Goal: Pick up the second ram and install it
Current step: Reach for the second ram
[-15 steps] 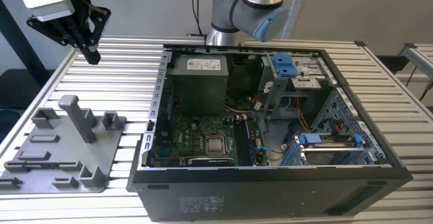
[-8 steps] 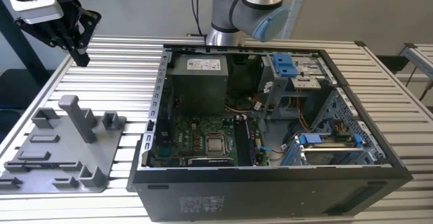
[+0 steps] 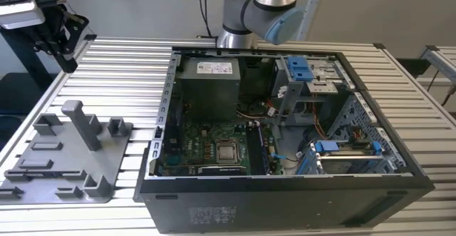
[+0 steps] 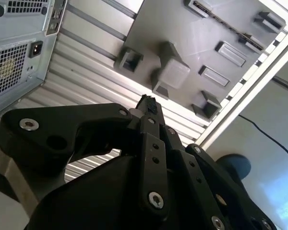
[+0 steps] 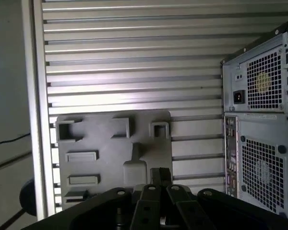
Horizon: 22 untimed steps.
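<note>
My gripper (image 3: 69, 64) hangs high over the slatted table at the exterior view's far left, above the back edge of the grey fixture tray (image 3: 64, 156). Its black fingertips (image 4: 148, 102) are pressed together in both wrist views, with nothing showing between them. From there they point down toward the tray's tall post (image 5: 134, 165). The second ram stands in the slotted holder on the tray.
The case lies on its side to the exterior view's right of the tray, with its motherboard (image 3: 213, 145), power supply (image 3: 208, 84) and blue drive latches (image 3: 299, 68) exposed. Its rear panel (image 5: 259, 120) shows beside the tray (image 4: 206, 43). The arm's base (image 3: 249, 17) stands behind the case.
</note>
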Motion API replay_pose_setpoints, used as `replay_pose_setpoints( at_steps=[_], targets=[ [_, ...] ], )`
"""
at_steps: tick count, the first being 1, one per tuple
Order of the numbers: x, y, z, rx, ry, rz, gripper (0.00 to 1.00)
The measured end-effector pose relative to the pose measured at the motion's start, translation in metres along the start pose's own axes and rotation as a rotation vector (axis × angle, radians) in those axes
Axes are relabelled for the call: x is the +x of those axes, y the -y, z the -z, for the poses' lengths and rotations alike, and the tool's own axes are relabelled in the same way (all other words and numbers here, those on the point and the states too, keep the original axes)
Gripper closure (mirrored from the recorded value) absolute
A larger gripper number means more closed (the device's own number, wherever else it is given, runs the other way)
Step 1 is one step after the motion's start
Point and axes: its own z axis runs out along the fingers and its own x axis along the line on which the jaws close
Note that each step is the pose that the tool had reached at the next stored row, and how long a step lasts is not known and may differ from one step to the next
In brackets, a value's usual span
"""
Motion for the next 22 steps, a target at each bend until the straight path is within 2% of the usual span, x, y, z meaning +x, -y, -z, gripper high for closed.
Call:
replay_pose_setpoints(
  at_steps=[2,8,13,16,22],
  targets=[
    [0.0048,0.0004,-0.0004,0.0012,-0.0076,0.000,0.89],
    [0.0152,0.0023,-0.0010,0.0021,-0.0212,-0.001,0.89],
    [0.0266,0.0033,-0.0024,0.0043,-0.0347,-0.001,0.89],
    [0.0348,0.0041,-0.0032,0.0046,-0.0375,-0.001,0.89],
    [0.0535,0.0063,-0.0052,0.0047,-0.0377,-0.001,0.89]
  ],
)
